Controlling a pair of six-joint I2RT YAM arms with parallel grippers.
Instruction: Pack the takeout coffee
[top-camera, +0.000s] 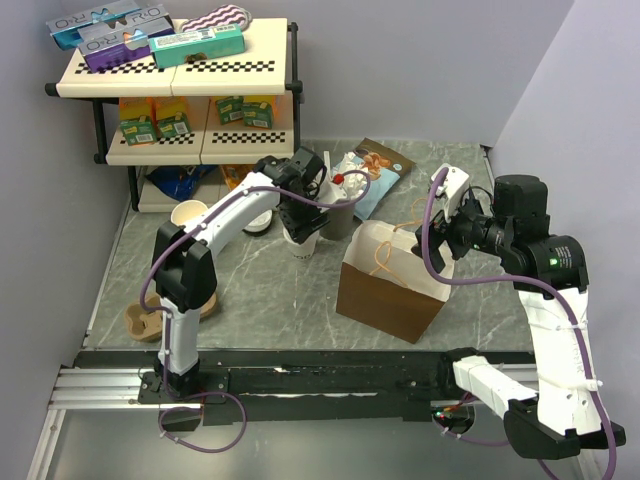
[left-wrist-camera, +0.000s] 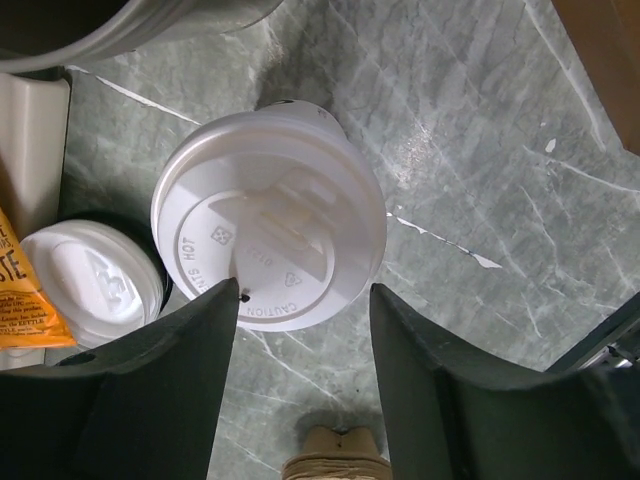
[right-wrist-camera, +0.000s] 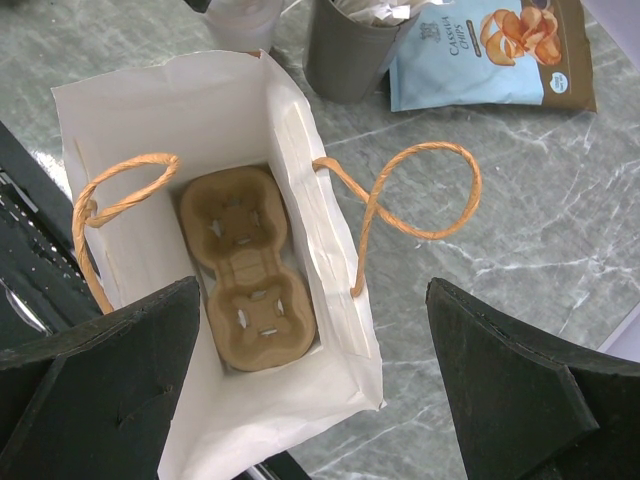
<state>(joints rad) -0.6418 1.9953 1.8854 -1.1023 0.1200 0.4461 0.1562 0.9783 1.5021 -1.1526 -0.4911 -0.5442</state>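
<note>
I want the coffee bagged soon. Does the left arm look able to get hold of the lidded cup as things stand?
Probably yes: the left gripper hovers right above the coffee cup, jaws apart, with nothing between them and its lid. A loose lid sits close by.

Takeout coffee (left-wrist-camera: 268, 215) below left pincer (left-wrist-camera: 305, 298) jaws
</note>
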